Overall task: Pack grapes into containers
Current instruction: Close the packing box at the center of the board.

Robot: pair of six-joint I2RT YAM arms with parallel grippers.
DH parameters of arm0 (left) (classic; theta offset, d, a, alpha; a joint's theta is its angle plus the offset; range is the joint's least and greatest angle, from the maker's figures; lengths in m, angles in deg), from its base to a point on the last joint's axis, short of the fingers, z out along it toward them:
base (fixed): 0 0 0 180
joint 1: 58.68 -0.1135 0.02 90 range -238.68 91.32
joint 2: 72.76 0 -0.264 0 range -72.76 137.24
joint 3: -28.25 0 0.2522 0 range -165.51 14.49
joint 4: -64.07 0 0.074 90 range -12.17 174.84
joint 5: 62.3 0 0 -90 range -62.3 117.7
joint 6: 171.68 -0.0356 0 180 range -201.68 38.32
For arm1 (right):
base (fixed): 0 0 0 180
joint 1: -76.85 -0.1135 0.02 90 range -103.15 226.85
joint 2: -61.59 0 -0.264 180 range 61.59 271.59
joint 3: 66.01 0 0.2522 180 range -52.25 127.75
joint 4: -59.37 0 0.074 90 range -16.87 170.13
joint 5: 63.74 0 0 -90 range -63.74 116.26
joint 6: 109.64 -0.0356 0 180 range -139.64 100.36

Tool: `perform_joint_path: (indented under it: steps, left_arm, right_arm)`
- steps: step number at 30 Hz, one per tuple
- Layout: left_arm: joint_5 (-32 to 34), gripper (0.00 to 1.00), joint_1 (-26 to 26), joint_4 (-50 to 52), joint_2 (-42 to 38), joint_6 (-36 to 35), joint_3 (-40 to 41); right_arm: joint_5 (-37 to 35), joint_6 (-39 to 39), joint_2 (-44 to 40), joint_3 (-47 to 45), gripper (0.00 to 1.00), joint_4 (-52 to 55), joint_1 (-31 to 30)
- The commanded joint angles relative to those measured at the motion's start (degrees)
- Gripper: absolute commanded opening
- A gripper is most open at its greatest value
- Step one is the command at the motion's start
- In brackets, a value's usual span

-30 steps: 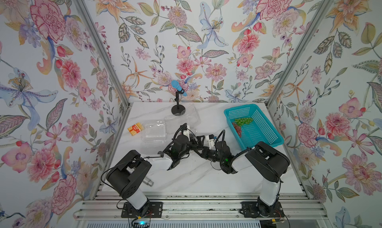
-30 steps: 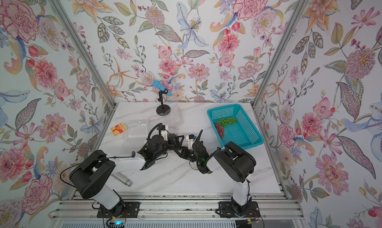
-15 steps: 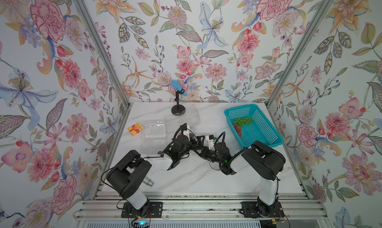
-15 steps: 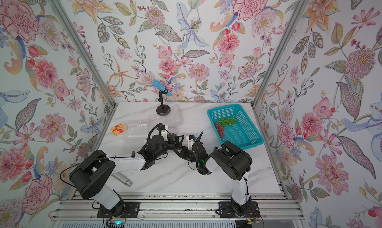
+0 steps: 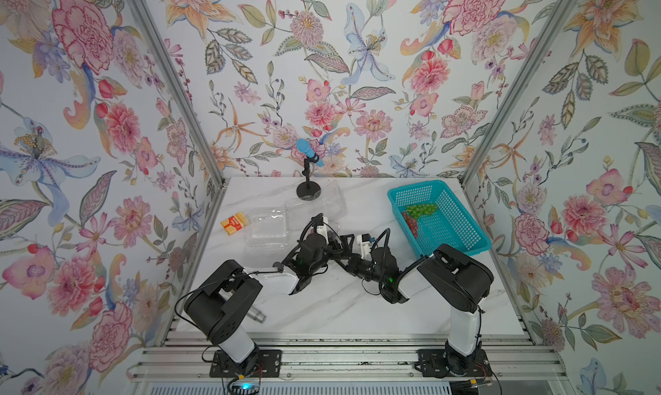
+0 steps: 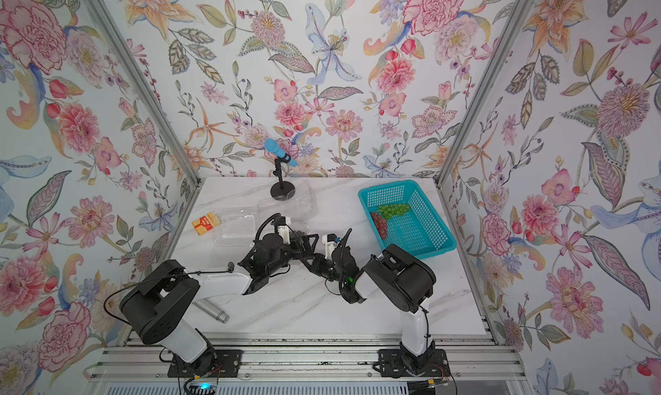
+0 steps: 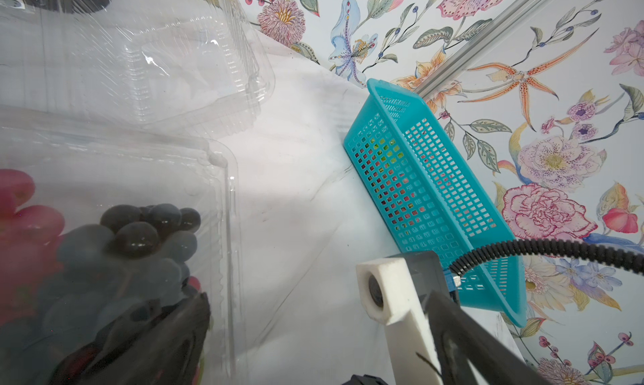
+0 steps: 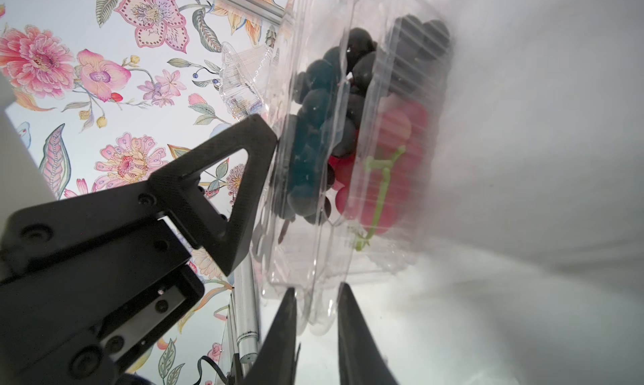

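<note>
At the table's centre the filled container (image 8: 324, 177), dark grapes (image 8: 313, 128) and red grapes (image 8: 393, 156) inside, was pinched at its lip by the narrowly set right gripper (image 8: 315, 296); its lid was touched by one finger (image 8: 244, 177) of the wide-spread left gripper (image 7: 319, 306). The thin lip could be buckled or lost from so small a pinch. The grippers were crowded together; empty containers (image 5: 266, 225) were seen just beyond, the teal basket (image 5: 450, 228) at the far right.

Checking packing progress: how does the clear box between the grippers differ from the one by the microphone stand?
The gripped box holds dark grapes and red grapes; the other box, by the microphone stand, is empty. The right gripper clamps the gripped box's rim; nothing grips the other box. Both are clear plastic.
</note>
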State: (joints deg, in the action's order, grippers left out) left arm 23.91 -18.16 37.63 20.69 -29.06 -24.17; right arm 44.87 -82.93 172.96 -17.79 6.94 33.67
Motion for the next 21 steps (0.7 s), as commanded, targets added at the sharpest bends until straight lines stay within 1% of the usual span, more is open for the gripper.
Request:
perform_joint_path:
  steps: [1, 7, 21]
  left_arm:
    - [1.4, 1.00, -0.4, -1.2, 1.0, 1.2, 0.7]
    - [1.3, 1.00, -0.4, -1.4, 1.2, 1.1, 0.6]
    - [1.5, 1.00, -0.4, -1.5, 1.4, 1.3, 0.9]
  right_arm:
    - [-0.1, -0.4, 1.7, 1.1, 0.19, -2.5, -0.5]
    - [0.1, -0.7, 2.4, 1.2, 0.17, -3.3, -0.6]
    - [0.2, -0.9, 3.8, 1.4, 0.15, -4.0, -0.9]
